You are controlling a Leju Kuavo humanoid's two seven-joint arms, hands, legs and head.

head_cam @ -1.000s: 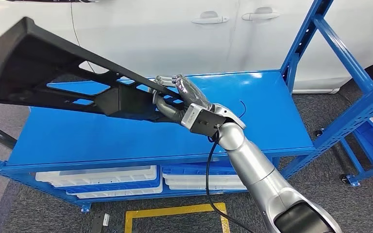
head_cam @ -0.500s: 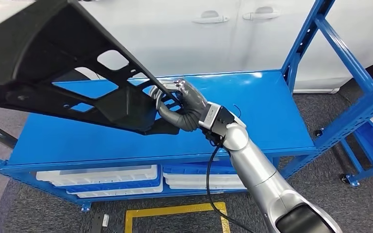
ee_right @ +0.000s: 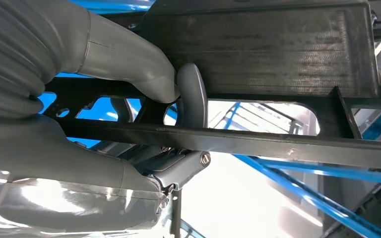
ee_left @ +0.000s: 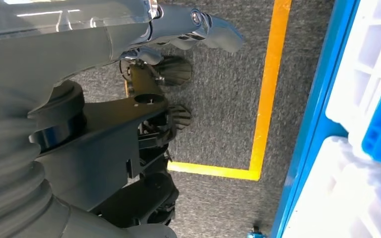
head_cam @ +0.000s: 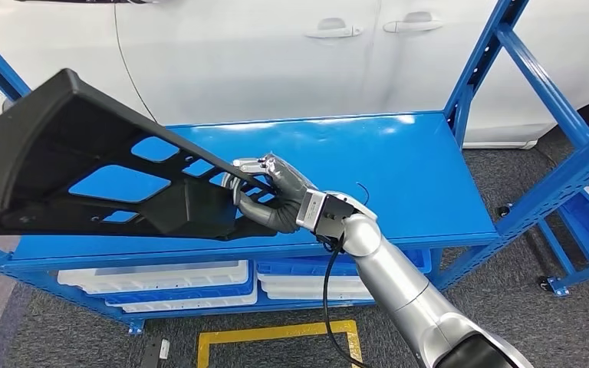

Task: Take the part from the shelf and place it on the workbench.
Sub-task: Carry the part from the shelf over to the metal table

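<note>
A large black plastic part (head_cam: 84, 165) with several cut-outs hangs tilted above the left half of the blue bench top (head_cam: 406, 161); its wide end points left and up. My right hand (head_cam: 270, 193) grips the part at its narrow end, fingers wrapped over a thin bar, just above the bench's front half. In the right wrist view the thumb and fingers (ee_right: 191, 94) close around that black bar (ee_right: 287, 146) of the part (ee_right: 278, 44). My left hand (ee_left: 198, 25) hangs beside my body over the floor, holding nothing.
A white car (head_cam: 276, 54) stands behind the bench. Blue rack uprights (head_cam: 537, 84) rise at the right. White trays (head_cam: 153, 280) sit on the lower shelf. Yellow floor tape (head_cam: 276, 333) marks the grey carpet in front.
The right hand has come nearer and slightly left. The part's wide end swung up half a second ago and has now dropped lower over the bench.
</note>
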